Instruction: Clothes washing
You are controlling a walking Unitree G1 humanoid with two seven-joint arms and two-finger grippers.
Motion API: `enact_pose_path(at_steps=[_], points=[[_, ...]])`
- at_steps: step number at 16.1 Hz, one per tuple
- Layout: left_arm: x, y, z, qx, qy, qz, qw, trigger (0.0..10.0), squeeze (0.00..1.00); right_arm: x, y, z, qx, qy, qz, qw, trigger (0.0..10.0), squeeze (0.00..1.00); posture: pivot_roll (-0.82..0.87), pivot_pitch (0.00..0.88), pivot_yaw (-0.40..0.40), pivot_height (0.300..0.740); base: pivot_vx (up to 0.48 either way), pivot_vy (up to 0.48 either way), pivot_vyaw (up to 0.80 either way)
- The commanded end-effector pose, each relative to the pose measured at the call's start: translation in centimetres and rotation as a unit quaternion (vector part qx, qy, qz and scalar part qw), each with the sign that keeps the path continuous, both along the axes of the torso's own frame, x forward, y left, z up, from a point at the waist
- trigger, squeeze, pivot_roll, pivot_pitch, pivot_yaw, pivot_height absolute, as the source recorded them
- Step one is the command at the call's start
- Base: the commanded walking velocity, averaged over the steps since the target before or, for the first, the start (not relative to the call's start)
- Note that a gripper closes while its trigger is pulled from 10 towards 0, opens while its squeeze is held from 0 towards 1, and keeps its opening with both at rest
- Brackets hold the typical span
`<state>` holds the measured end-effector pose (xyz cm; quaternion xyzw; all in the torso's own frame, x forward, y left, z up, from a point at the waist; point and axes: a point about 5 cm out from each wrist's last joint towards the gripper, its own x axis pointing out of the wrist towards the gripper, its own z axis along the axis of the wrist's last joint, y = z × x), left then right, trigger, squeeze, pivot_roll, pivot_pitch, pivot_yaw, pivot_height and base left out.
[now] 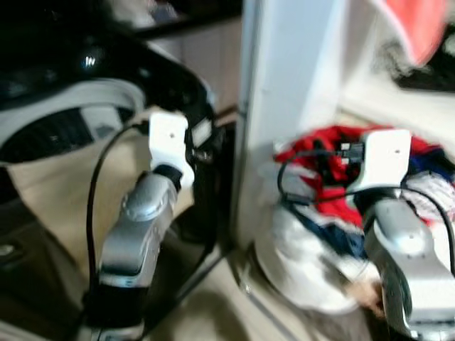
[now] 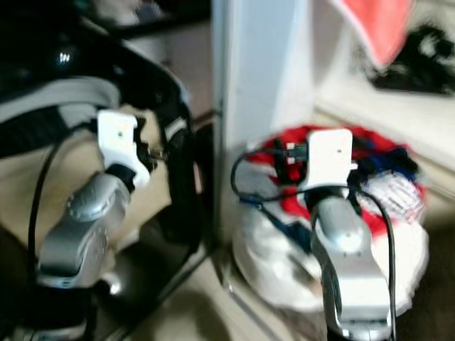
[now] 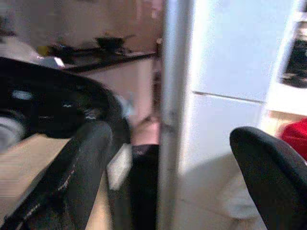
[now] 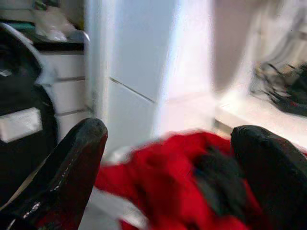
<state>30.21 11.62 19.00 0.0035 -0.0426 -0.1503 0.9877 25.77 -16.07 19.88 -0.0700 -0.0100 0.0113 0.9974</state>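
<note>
Nearest the camera, both silver arms are reaching forward, blurred. The left gripper (image 3: 168, 182) is standing wide, its two black fingers (image 3: 79, 172) well apart with nothing between them, and it is facing the gap between a dark washing machine (image 1: 64, 85) and a tall white cabinet (image 1: 284, 106). The right gripper (image 4: 168, 177) is also standing wide and empty, hovering just above the laundry.

Just beyond the right arm, a white laundry basket (image 1: 298, 277) is sitting on the floor (image 1: 206, 312) against the foot of the white cabinet. It is heaped with clothes (image 1: 334, 170): red garments are lying on top, with white, dark blue and black pieces mixed in.

On the robot's left, the washing machine's dark round opening (image 1: 170, 78) is showing, with a beige surface (image 1: 64, 177) lying in front of it.

Farther back on the right, an orange-red cloth (image 1: 419, 25) is hanging above a pale shelf (image 1: 398, 99) carrying a dark bundle (image 1: 426, 71).
</note>
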Motion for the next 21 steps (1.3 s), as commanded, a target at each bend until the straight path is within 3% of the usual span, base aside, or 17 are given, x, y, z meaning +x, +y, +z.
enact_pose_path(at_steps=[1,5,8,15,16,17,21], points=[[0.1,0.5,0.3,0.001,-0.002,0.008,1.0,10.0,0.0,0.0,0.5,-0.2,0.004,0.006,0.008,1.0,10.0,0.0,-0.15,0.0,0.006,0.74,0.311,0.0,0.0],[0.2,0.4,0.3,0.001,-0.002,0.004,1.0,10.0,0.0,0.0,0.3,-0.1,0.01,0.005,0.0,1.0,10.0,0.0,-0.15,0.0,0.008,0.74,0.311,0.0,-0.6],[-0.1,0.1,0.2,0.0,0.0,-0.007,1.0,10.0,0.0,-0.1,0.3,-0.1,0.007,0.007,-0.005,1.0,10.0,0.0,-0.16,0.0,0.006,0.74,0.285,0.0,0.0],[-0.4,-0.2,-0.1,0.004,0.004,-0.017,1.0,10.0,0.0,0.3,-0.7,-0.2,0.0,0.032,-0.036,0.999,10.0,0.0,-0.16,0.0,0.004,0.74,0.0,0.0,0.0],[-0.4,-0.2,-0.2,0.004,0.004,-0.017,1.0,10.0,0.0,0.4,-0.9,0.0,-0.004,0.032,-0.04,0.999,10.0,0.13,-0.16,0.0,0.004,0.74,0.0,0.0,0.0],[-0.4,-0.3,-0.3,0.008,0.008,-0.024,1.0,10.0,0.0,0.7,-1.7,0.3,-0.011,0.034,-0.058,0.998,10.0,1.0,-0.16,0.0,0.0,0.74,0.0,0.0,0.0],[-1.5,-1.3,-0.5,0.028,0.01,-0.121,0.992,10.0,0.0,0.7,-4.5,0.1,-0.017,0.083,-0.16,0.983,10.0,1.0,-0.16,0.0,-0.003,0.74,0.0,0.0,0.0]])
